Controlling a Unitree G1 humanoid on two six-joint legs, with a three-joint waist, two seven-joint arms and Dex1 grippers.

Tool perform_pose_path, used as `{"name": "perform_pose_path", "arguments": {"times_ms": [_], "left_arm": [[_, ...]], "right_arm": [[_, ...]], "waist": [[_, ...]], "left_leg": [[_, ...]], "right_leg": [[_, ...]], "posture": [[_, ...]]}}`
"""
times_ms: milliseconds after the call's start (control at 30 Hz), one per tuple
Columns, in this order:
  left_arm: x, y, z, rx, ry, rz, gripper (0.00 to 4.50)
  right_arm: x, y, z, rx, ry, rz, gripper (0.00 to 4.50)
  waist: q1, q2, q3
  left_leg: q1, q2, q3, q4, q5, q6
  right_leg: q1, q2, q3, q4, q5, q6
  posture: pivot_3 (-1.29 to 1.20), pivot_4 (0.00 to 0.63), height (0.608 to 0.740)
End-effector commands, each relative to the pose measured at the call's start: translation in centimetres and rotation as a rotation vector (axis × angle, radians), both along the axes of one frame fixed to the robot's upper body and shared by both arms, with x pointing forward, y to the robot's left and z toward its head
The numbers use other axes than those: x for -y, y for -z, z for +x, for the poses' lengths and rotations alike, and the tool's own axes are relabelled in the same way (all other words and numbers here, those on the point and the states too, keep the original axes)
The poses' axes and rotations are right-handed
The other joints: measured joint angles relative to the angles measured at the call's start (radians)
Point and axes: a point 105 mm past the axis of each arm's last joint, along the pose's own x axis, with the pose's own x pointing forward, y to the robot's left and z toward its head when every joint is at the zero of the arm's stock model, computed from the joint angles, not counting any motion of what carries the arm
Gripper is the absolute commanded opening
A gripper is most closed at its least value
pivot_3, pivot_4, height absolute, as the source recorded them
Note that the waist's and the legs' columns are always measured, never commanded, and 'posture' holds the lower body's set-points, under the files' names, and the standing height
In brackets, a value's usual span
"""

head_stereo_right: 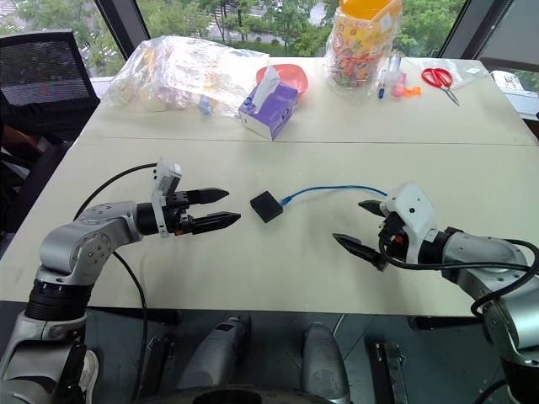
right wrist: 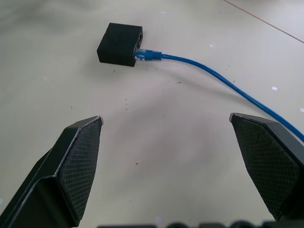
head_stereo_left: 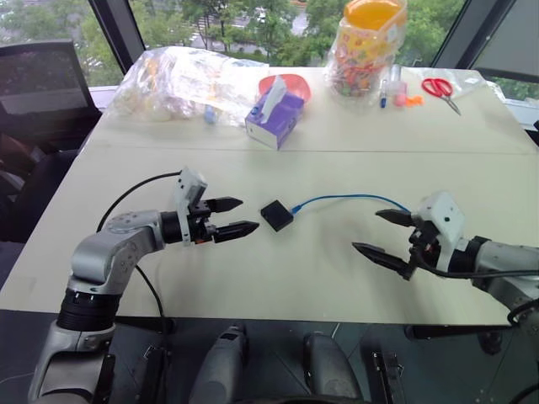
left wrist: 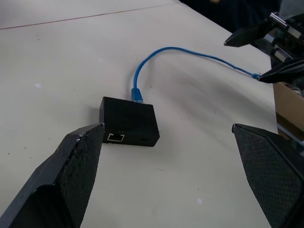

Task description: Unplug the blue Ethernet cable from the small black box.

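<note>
Left eye view: the small black box lies flat on the pale table, just ahead of the left gripper, whose two black fingers stand spread apart with nothing between them. The blue Ethernet cable is plugged into the side of the box facing away from that gripper and arcs across the tabletop to the right gripper, going out of sight behind it. The right gripper's jaws are likewise wide apart and empty, pointing toward the box from the opposite side, well apart from it. A purple tissue box sits far beyond both grippers.
</note>
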Motion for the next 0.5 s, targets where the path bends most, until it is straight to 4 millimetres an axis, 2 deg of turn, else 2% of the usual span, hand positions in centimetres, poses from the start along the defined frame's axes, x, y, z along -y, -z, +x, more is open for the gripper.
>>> {"name": "perform_pose_path", "arguments": {"times_ms": [33, 267, 500], "left_arm": [[0.0, -1.2, 0.0, 0.055, 0.005, -0.03, 4.45], [-0.1, -2.1, 0.5, 0.045, -0.021, -0.069, 4.45], [-0.4, -2.0, 1.0, 0.07, -0.048, -0.045, 4.45]], "right_arm": [[0.0, -1.0, 0.3, 0.046, -0.01, -0.018, 4.5], [0.1, -1.8, 1.0, 0.057, -0.041, -0.052, 4.5], [-0.5, -2.1, 2.5, 0.048, -0.107, -0.122, 4.5]], "waist": [[0.0, 0.0, 0.0], [0.0, 0.0, 0.0], [-0.002, 0.0, 0.0]], "left_leg": [[0.0, 0.0, 0.0, 0.0, 0.0, 0.0], [0.0, 0.0, 0.0, 0.0, 0.0, 0.0], [0.0, 0.0, 0.0, 0.0, 0.0, 0.0]], "right_leg": [[0.0, 0.0, 0.0, 0.0, 0.0, 0.0], [0.0, 0.0, 0.0, 0.0, 0.0, 0.0], [0.0, 0.0, 0.0, 0.0, 0.0, 0.0]], "posture": [[0.0, 0.15, 0.728], [0.0, 0.15, 0.728], [0.0, 0.15, 0.728]]}}
